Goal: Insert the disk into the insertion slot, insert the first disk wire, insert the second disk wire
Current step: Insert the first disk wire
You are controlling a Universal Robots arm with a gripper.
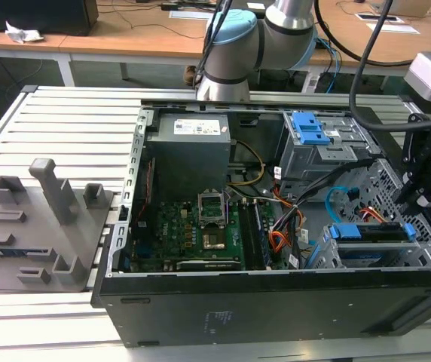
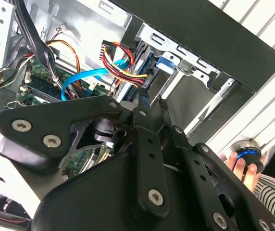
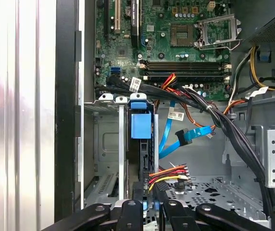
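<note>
As hand (image 3: 148,208) hovered over insertion slot (image 3: 106,144), we noted disk (image 3: 141,126) seated edgewise inside, red-yellow wire plug (image 3: 168,173) just beside hand; we could not tell its grip.

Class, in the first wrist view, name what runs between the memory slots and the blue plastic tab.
A bundle of black cables with white tags crosses between the memory slots and the blue plastic tab, in the first wrist view.

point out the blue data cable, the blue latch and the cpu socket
blue data cable (image 3: 195,134): first wrist view, its connector end
blue latch (image 1: 310,128): exterior view, its middle
cpu socket (image 3: 181,34): first wrist view, its centre
</note>
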